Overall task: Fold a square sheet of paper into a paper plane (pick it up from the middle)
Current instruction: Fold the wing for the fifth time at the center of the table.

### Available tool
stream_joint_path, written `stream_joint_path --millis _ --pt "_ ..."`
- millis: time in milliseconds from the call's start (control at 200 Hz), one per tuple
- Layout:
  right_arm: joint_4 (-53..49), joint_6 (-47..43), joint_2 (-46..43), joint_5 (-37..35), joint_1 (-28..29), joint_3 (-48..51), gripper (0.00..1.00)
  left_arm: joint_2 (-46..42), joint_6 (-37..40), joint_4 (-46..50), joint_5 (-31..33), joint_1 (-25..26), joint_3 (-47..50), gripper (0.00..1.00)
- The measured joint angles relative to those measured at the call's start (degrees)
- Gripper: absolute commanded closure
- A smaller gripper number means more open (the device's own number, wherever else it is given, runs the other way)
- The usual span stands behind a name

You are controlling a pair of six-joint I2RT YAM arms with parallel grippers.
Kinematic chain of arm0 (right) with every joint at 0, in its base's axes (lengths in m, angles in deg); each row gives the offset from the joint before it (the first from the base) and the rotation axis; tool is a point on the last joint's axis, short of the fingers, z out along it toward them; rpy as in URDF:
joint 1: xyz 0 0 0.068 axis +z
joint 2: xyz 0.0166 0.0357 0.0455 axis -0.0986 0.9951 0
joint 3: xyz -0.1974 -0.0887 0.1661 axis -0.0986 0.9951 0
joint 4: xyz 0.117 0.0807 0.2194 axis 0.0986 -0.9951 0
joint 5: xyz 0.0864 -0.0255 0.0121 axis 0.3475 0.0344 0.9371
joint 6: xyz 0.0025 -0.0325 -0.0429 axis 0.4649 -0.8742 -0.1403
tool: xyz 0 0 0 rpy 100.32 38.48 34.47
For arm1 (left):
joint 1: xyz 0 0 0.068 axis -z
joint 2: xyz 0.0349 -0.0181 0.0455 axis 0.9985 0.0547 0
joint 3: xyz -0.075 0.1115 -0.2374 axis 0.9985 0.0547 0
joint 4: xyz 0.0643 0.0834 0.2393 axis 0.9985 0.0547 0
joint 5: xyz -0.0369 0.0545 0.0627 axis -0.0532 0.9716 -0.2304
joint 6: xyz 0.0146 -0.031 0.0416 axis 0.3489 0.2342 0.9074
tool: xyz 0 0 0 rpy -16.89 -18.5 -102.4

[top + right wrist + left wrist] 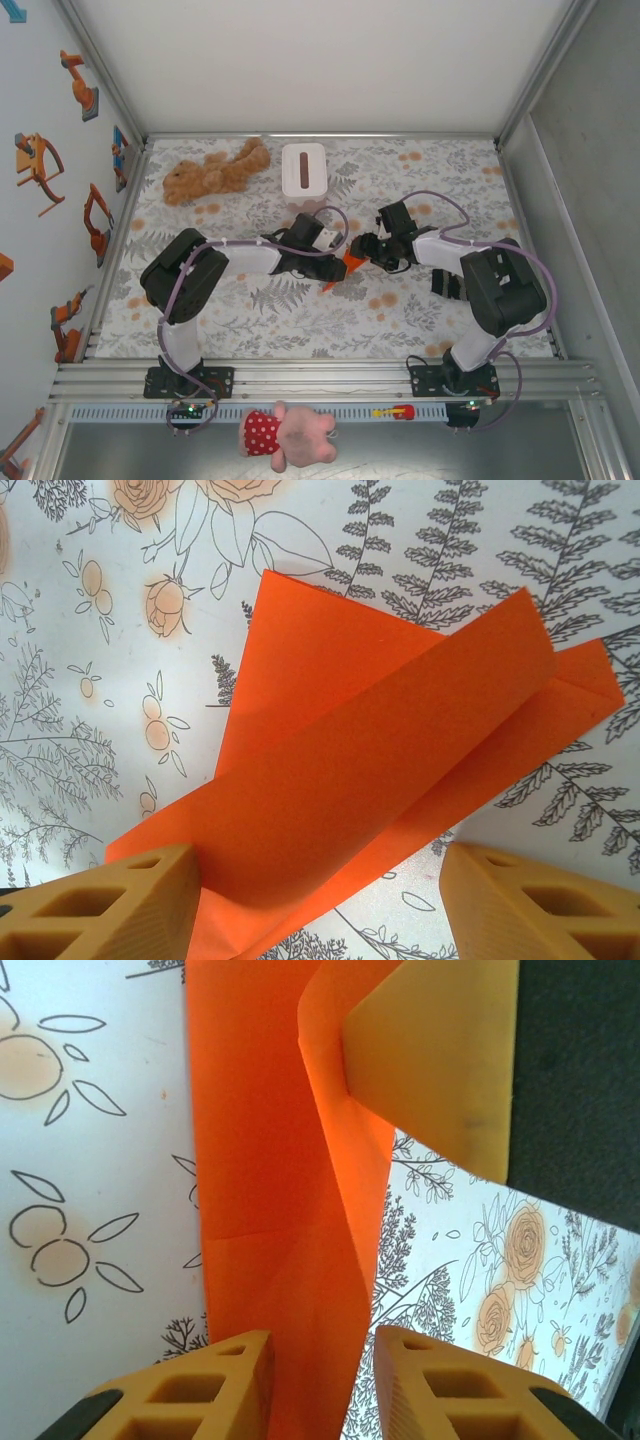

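A thin bright orange square sheet of paper (340,268), partly folded into a long wedge, lies mid-way across the flower-printed table (250,320). The left gripper (322,1345) straddles it, jaws narrowly parted. The right gripper (320,865) gapes wide. Likely mid-fold; next, the raised flap needs pressing flat.

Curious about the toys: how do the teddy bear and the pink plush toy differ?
The teddy bear is brown, unclothed; the pink plush toy wears red polka dots. The teddy bear lies on the table; the pink plush toy lies off it. Both are soft toys.
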Motion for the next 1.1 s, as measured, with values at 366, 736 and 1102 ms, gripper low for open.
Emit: stream_joint_path --millis 366,736,1102 --pt "-0.1 -0.3 0.0 0.0 0.0 0.0 0.37 -0.2 -0.4 0.6 1.6 0.2 0.1 0.68" --pt "-0.2 -0.6 0.1 0.0 0.0 0.0 0.37 -1.6 -1.6 1.3 1.6 0.0 0.2 0.73" --pt "-0.2 -0.6 0.1 -0.1 0.0 0.0 0.38 -1.0 -1.9 1.5 1.1 -0.3 0.2 0.84"
